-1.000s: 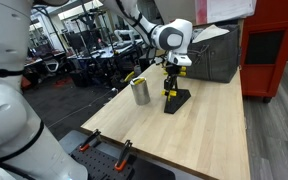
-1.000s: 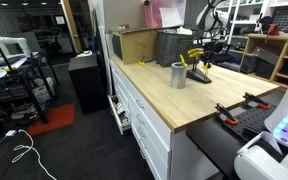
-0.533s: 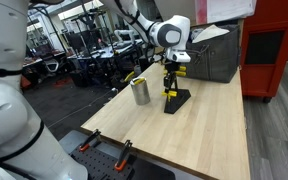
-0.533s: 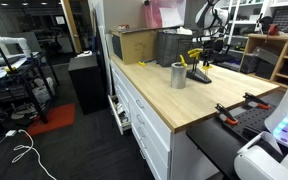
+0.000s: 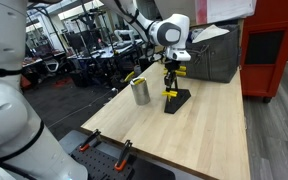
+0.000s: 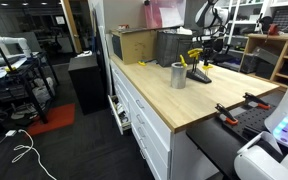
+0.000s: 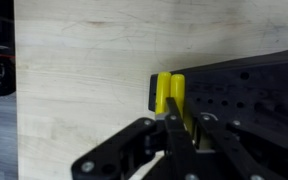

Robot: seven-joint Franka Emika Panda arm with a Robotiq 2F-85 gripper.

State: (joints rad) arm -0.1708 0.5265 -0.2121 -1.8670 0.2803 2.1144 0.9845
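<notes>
My fingers [image 7: 206, 130] are closed around a yellow tool [image 7: 170, 95]. In the wrist view they come in from the bottom of the frame, one on each side of the right-hand one of two yellow bars, with no gap showing between them and the tool.

The yellow tool stands upright at the left edge of a black block [image 7: 246, 90] with rows of small holes in its top, which fills the right half of the wrist view. The block lies flat on a pale wooden worktop [image 7: 79, 70].

In an exterior view, I hang straight down over the block [image 5: 177, 100] just above the middle of the frame, and the yellow tool [image 5: 170, 91] shows as a short bright strip between me and the block. A metal cup [image 5: 140, 92] stands on the worktop [image 5: 199, 140] just to the left, apart from the block. From the opposite side, the cup [image 6: 178, 75] is in the upper middle of the frame and the block [image 6: 201, 74] is just to its right.

As I judge the work, the reach and the grasp are done and I have hold of the tool. The tool has not yet left the block, and its lower end looks seated there. The block lies flat and is not tipped. I cannot tell how deep the tool sits in it.
</notes>
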